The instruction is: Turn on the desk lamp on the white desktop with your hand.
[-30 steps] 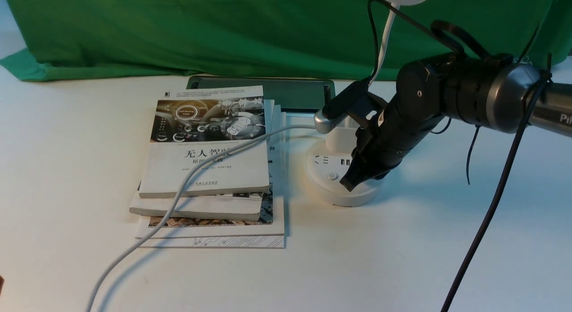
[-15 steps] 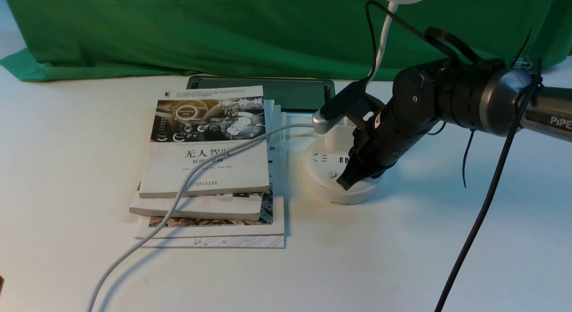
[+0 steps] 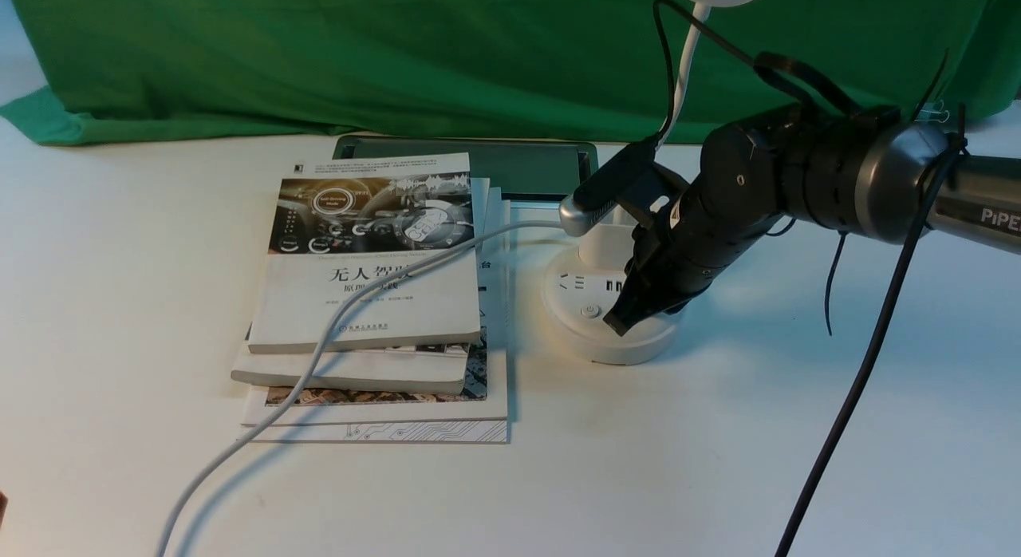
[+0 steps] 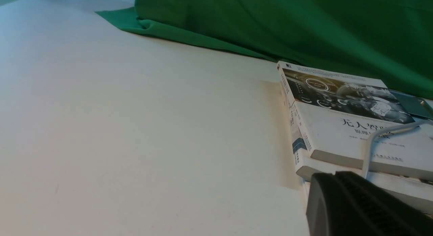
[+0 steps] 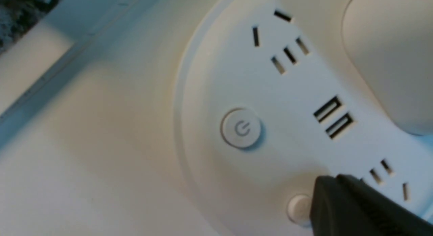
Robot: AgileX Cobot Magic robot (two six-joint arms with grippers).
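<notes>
the hand (image 3: 619, 323) (fingers together, empty) is held at the desk lamp's (image 3: 594, 349) small button (image 5: 297, 209); books (image 3: 415, 310) are stacked beside.

Right arm (image 3: 893, 178) enters from the right edge, forearm near level, reaching left. Wrist (image 3: 738, 170) bends sharply down and to the left. Right gripper (image 3: 621, 321) points down-left, tapered fingers (image 3: 642, 295) pressed together, no gap between them, tip low. Left gripper (image 4: 355, 205) shows only in its own wrist view: a dark ribbed tip, fingers together, held raised and near level.
</notes>
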